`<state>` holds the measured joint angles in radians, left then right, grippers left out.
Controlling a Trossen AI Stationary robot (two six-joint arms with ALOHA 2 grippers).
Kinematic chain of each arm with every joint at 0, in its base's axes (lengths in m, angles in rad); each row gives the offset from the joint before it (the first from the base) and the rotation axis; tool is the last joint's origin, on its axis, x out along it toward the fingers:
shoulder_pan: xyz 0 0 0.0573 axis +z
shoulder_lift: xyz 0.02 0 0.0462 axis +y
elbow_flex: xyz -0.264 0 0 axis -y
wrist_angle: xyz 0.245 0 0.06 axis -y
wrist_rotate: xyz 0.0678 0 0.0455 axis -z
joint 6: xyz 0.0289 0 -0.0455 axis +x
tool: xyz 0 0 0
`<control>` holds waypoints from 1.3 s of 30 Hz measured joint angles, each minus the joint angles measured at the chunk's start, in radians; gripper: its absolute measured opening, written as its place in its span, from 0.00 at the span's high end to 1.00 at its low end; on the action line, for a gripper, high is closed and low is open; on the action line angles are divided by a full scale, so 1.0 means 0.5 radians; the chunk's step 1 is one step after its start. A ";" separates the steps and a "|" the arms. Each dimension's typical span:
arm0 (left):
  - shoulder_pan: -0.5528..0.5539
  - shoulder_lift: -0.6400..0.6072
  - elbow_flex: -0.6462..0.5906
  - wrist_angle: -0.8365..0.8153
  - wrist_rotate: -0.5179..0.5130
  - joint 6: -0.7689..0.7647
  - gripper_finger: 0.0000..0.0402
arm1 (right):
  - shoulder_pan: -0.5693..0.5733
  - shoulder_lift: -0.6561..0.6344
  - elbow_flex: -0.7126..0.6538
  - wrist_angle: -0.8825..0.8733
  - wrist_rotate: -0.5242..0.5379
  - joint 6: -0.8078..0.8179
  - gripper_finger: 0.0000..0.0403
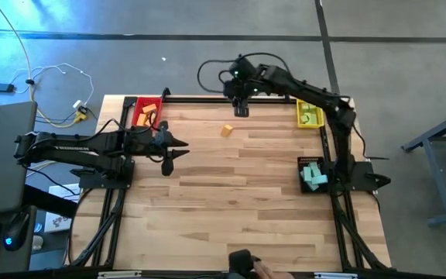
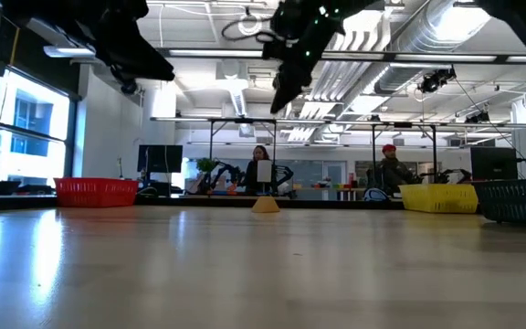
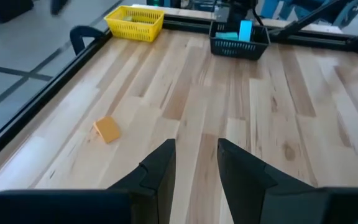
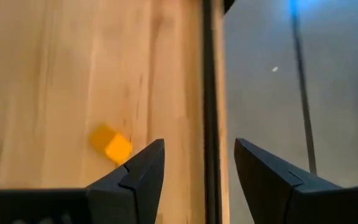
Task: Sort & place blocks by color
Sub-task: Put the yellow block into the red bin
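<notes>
A lone orange block (image 1: 227, 130) lies flat on the wooden table near its far edge; it also shows in the left wrist view (image 3: 107, 129) and, blurred, in the right wrist view (image 4: 112, 146). My right gripper (image 1: 241, 108) hangs open, high over the table's far edge, just beyond the block, with nothing between its fingers (image 4: 143, 168). My left gripper (image 1: 173, 153) hovers at the table's left side beside the red tray (image 1: 147, 112). Its fingers (image 3: 163, 168) stand a narrow gap apart, holding nothing. Other blocks lie in the trays.
The red tray at the far left holds orange blocks. A yellow tray (image 1: 310, 115) at the far right holds green ones. A dark basket (image 1: 313, 174) at the right edge holds teal ones. A black frame rail (image 4: 210, 93) runs along the far edge. People sit in the room beyond (image 2: 261, 169).
</notes>
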<state>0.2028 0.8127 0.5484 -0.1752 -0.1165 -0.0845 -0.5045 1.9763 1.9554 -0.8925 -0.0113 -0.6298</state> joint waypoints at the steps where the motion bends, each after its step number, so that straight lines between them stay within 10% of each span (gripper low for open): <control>1: 0.000 0.000 0.000 -0.007 0.000 0.002 0.74 | 0.000 0.036 0.004 -0.029 0.000 -0.089 0.55; 39: 0.000 0.002 0.001 -0.092 0.002 0.018 0.74 | 0.256 0.672 -0.012 -0.053 0.303 -1.270 0.55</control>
<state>0.2028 0.8135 0.5488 -0.2213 -0.1158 -0.0753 -0.3767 2.3122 1.9491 -0.9190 0.1403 -1.2646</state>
